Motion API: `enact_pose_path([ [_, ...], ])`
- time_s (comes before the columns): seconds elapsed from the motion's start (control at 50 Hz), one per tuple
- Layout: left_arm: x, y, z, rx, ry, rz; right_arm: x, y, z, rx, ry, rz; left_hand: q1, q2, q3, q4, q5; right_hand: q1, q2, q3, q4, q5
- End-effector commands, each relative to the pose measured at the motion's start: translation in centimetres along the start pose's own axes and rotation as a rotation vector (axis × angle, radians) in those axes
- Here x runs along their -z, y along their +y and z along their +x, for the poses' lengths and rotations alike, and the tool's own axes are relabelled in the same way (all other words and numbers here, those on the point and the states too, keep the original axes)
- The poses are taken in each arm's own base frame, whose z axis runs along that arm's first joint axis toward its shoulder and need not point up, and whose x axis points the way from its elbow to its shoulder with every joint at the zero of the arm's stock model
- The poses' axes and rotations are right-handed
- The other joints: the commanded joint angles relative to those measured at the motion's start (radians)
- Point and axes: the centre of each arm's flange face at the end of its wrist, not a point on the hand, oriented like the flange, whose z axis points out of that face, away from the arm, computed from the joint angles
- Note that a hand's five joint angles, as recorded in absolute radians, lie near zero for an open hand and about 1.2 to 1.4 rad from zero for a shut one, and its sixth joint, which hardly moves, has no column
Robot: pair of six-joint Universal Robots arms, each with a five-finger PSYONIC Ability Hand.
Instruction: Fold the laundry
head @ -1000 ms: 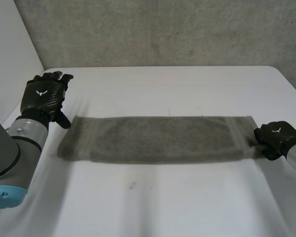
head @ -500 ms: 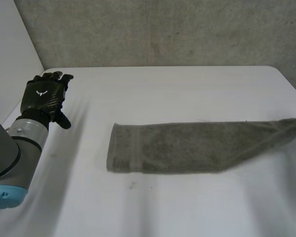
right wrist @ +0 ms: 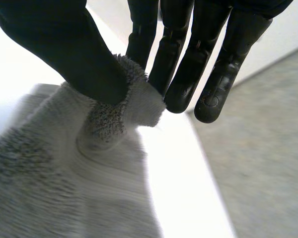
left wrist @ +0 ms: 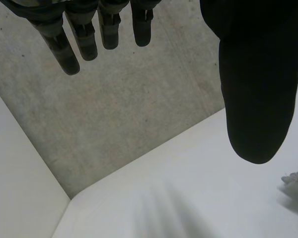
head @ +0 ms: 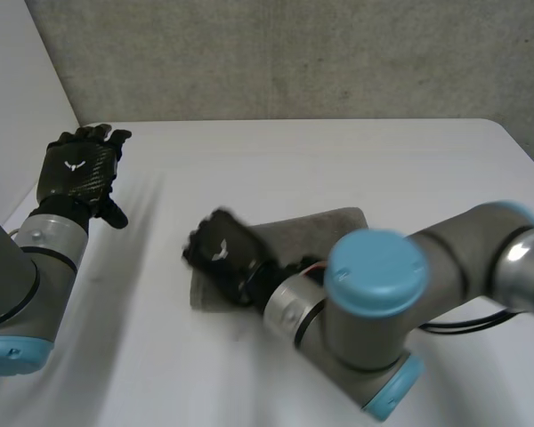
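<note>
A grey towel [head: 319, 226] lies in the middle of the white table [head: 338, 151], doubled over on itself. My right hand [head: 218, 252] has reached across to the towel's left end and is shut on an edge of it. In the right wrist view the thumb [right wrist: 64, 49] pinches a fold of the towel [right wrist: 49, 188] against the fingers. My left hand [head: 76, 169] hovers over the table's left side, apart from the towel. Its fingers [left wrist: 69, 44] are straight and hold nothing. A scrap of the towel [left wrist: 297, 178] shows beyond its thumb.
My right arm [head: 400, 302] lies across the front middle of the table, covering much of the towel. A grey concrete wall [head: 294, 53] stands behind the table's far edge, and a white panel [head: 18, 89] rises at the left.
My right hand dragged the towel to the right, then carried its right end up and across to the left end, doubling the towel over. The left hand has stayed where it was.
</note>
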Motion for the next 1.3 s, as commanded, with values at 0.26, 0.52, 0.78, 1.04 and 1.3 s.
enact_pose_path([
  [0.26, 1.9, 0.5, 3.2, 0.011, 0.100, -0.004, 4.7, 0.4, 6.7, -0.305, 0.248, -0.159, -0.003, 0.009, 0.005, 0.005, -0.031, -0.777, -0.994, -0.999, -1.000, -0.977],
  [0.52, 4.4, 0.5, 6.6, 0.010, 0.215, -0.008, 11.5, 9.2, 7.9, -0.549, 0.377, -0.474, -0.003, 0.008, 0.004, 0.005, -0.032, -0.777, -0.994, -0.999, -1.000, -0.977],
  [0.78, 4.3, 0.7, 6.6, 0.010, 0.213, -0.013, 12.2, 13.0, 8.5, -0.580, 0.418, -0.483, -0.003, 0.009, 0.005, 0.005, -0.031, 0.445, 0.228, 0.222, 0.221, 0.245],
  [1.04, 4.2, 0.7, 6.3, 0.010, 0.205, -0.013, 11.1, 12.5, 10.2, -0.561, 0.446, -0.427, -0.003, 0.009, 0.005, 0.005, -0.031, 0.445, 0.228, 0.222, 0.221, 0.245],
  [1.3, 4.0, 0.4, 6.0, 0.009, 0.187, -0.003, 3.5, 1.7, 8.5, -0.407, 0.259, -0.087, -0.003, 0.008, 0.004, 0.005, -0.032, 0.445, 0.228, 0.222, 0.221, 0.245],
])
